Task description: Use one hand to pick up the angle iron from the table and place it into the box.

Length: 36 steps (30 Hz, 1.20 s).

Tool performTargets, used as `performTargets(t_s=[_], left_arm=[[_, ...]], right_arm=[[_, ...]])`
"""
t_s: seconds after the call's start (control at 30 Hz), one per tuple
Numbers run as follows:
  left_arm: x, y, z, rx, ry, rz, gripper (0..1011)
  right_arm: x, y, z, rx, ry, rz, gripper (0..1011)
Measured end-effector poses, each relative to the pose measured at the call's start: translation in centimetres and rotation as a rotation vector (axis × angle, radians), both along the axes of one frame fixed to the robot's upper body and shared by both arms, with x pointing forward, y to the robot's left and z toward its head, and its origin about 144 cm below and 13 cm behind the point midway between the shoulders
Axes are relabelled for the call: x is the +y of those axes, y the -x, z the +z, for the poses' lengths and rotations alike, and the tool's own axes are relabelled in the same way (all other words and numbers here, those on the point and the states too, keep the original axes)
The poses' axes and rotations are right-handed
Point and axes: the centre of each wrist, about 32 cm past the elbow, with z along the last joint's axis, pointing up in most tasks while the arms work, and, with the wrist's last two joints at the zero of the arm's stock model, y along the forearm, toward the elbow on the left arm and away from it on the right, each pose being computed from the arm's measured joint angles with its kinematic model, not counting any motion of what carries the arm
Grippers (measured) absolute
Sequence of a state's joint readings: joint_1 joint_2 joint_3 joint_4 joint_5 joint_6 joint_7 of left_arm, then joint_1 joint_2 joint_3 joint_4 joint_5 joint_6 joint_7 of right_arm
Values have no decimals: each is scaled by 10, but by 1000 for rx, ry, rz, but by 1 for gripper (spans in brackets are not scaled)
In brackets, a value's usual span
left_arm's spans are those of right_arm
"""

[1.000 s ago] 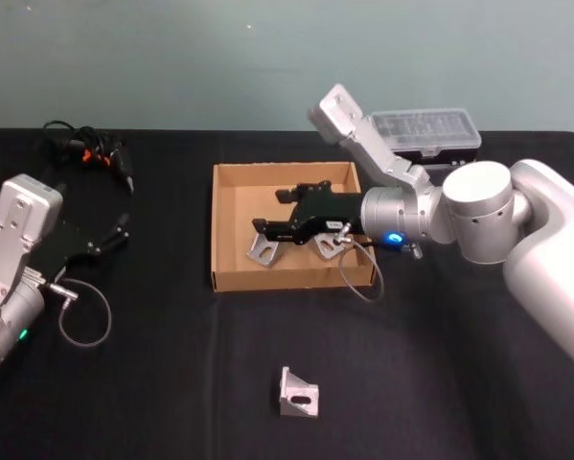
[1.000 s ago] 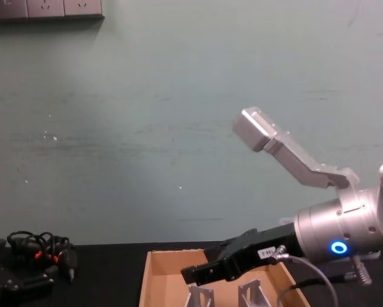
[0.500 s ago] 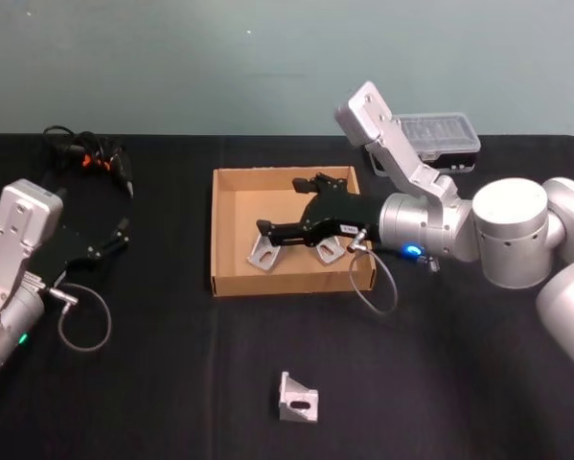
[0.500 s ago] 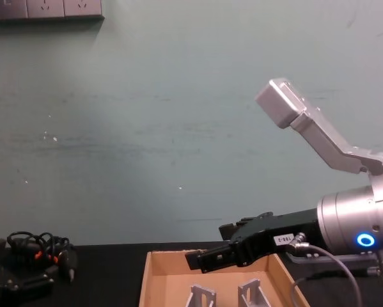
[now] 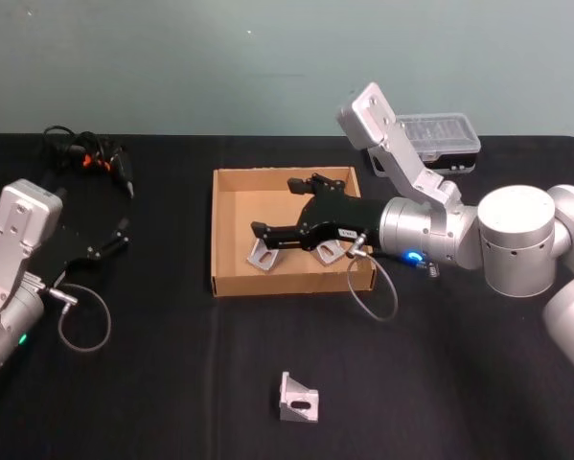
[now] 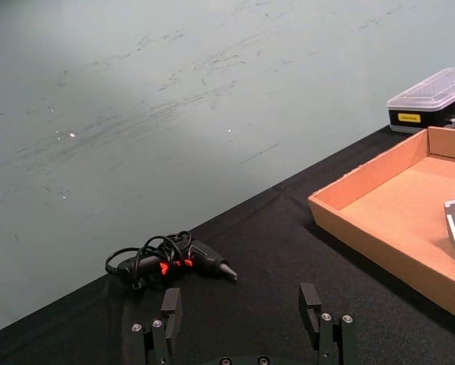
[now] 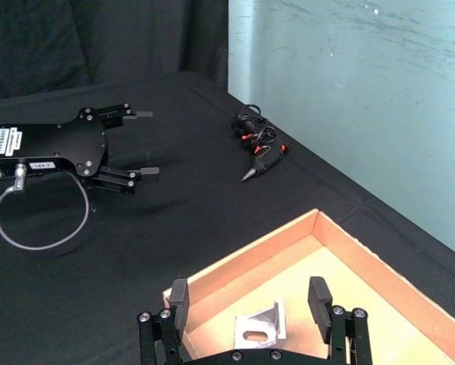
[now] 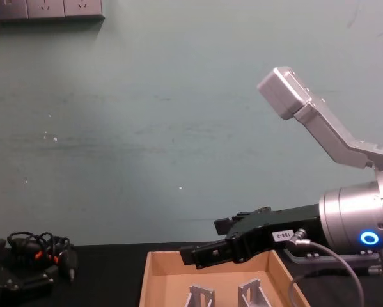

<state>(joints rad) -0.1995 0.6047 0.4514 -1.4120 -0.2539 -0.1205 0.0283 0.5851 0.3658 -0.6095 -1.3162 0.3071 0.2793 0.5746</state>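
Hovering over the box (image 5: 287,282), the right pincer (image 5: 275,207) gapes; left pincer (image 5: 117,235) idles.

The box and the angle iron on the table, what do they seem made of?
The box looks like plain tan cardboard, matte. The angle iron on the table looks like bare silver-grey metal with a dull sheen and a slotted hole, perhaps aluminium or steel.

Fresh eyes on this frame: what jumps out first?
The right gripper, fingers open, hovers over the cardboard box, which holds two angle irons. A third angle iron stands alone on the black table, nearer the robot. The left gripper sits parked at the table's left side, open.
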Motion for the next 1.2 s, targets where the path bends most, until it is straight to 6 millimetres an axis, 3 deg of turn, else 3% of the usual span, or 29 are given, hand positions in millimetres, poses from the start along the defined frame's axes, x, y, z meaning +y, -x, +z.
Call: performTargets(t_s=[0.57,1.0,1.2], left_arm=[[0,0,0,0,0,0,1011],[0,0,0,0,0,0,1011],[0,0,0,0,0,0,1011]], right_arm=[[-6,24,16,-48,13,3,1003],[-13,62,48,62,88,285,1003],[-26,78,46,169,151,398,1003]])
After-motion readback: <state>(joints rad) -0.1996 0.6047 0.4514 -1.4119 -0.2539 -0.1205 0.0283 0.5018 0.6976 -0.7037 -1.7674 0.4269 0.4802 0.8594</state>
